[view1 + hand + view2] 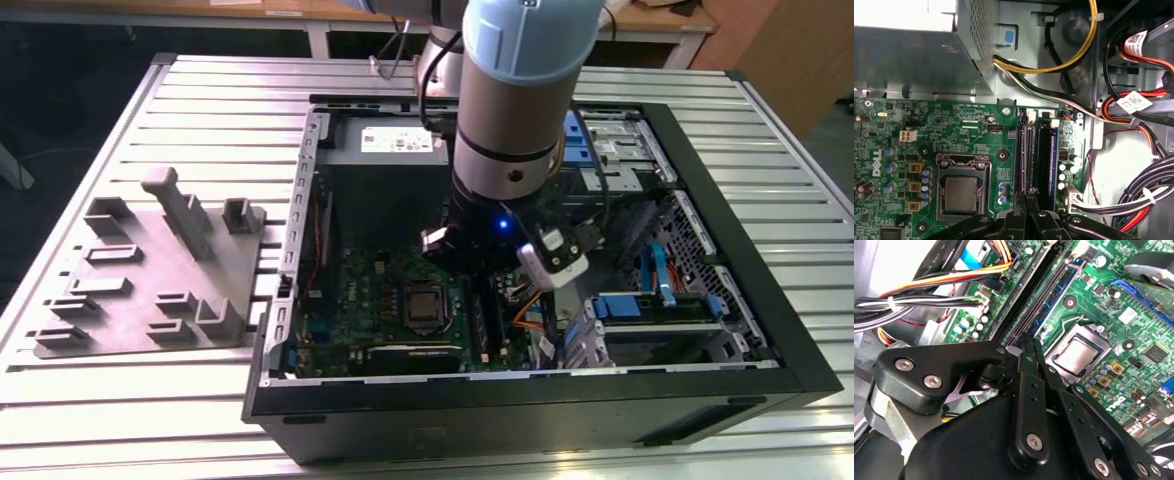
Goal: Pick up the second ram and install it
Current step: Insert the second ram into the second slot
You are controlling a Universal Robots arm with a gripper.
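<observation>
My gripper (465, 266) is low inside the open computer case, over the long black slots (1044, 150) of the green motherboard (380, 290). In both wrist views its fingers stand together, gripper (1030, 193) and gripper (1032, 343), shut on a thin dark stick seen edge-on. That stick, the second ram (1031, 155), runs from between the fingertips along the slots, lined up with them. I cannot tell how deep it sits in its slot. The processor socket (960, 192) lies just beside the slots.
The grey power supply box (914, 55) borders the motherboard, with bundled cables (1134, 200) along the slots' other side. A drive cage with blue clips (667, 300) fills the case's side at the exterior view's right. A grey fixture tray (154, 270) lies on the slatted table (200, 100).
</observation>
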